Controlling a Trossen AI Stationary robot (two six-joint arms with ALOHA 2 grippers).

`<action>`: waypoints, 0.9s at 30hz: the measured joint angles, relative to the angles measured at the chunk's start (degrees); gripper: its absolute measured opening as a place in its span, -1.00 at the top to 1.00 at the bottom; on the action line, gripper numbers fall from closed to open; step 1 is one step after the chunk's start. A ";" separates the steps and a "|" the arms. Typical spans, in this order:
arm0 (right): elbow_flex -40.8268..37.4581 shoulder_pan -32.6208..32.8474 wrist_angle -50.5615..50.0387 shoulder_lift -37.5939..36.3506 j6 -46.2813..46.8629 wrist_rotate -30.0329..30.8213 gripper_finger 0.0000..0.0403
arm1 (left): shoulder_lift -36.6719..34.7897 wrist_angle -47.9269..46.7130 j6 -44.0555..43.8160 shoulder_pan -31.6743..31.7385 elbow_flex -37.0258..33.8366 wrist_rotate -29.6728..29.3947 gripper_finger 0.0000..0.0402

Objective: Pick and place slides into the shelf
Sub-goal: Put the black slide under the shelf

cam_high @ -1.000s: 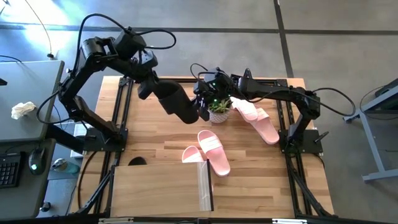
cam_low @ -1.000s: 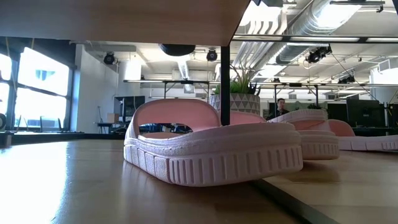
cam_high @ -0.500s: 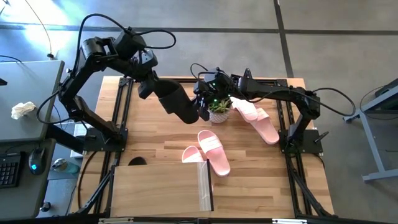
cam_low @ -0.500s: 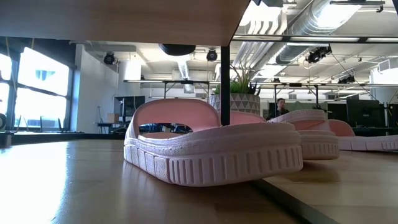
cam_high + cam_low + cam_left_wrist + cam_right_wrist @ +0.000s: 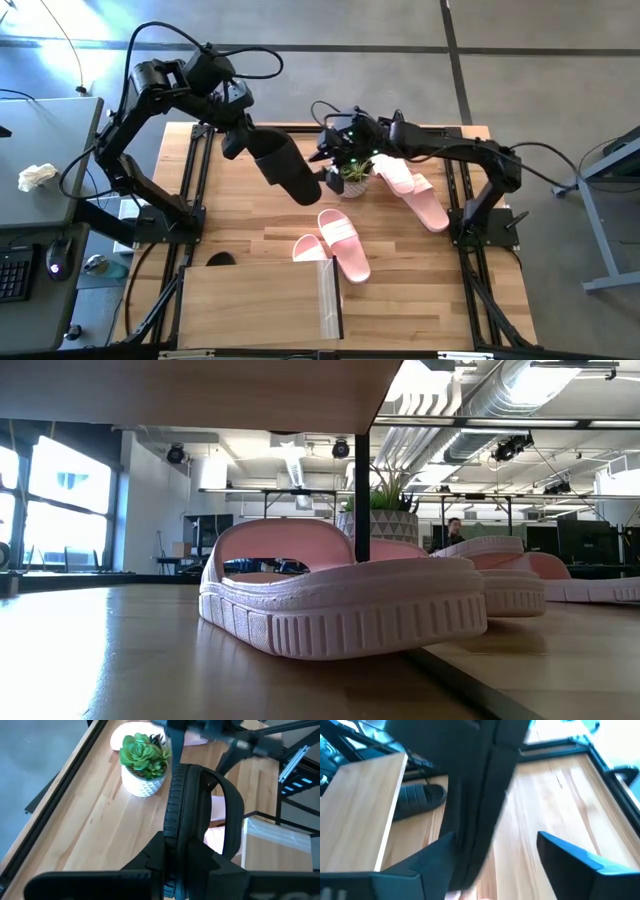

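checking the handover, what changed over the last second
The right claw opened, let go of the black slide and drew back a little toward the potted plant. The left claw closed on that slide and holds it above the table. The pink slides stayed put.

The shelf sits at the table's near edge. Two slides lie at its right end. The potted plant stands farther back, with more slides to its right.

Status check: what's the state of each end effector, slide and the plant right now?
left end effector: shut on black slide.
right end effector: open, next to that slide.
black slide: lifted off the table.
second black slide: lying under the shelf.
pink slides: four on table, one partly under shelf.
plant: upright.
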 joint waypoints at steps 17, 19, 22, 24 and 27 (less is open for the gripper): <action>0.02 -1.36 -19.38 -15.73 2.67 4.93 -0.30 | -0.48 0.10 5.09 0.45 -24.51 11.72 0.86; 0.02 -1.34 -19.96 -16.01 3.69 5.41 -0.29 | -1.36 0.06 6.30 0.85 -27.51 12.69 0.86; -0.25 -1.34 -20.17 -16.05 4.76 5.43 -0.29 | -1.26 0.16 7.49 0.81 -32.25 13.57 0.86; -0.88 -1.34 -20.43 -16.01 5.95 5.07 -0.29 | -1.16 0.29 7.97 0.78 -35.70 13.52 0.86; -2.34 -1.34 -20.50 -15.92 7.14 3.46 -0.28 | -1.28 0.09 8.77 0.76 -41.34 13.42 0.86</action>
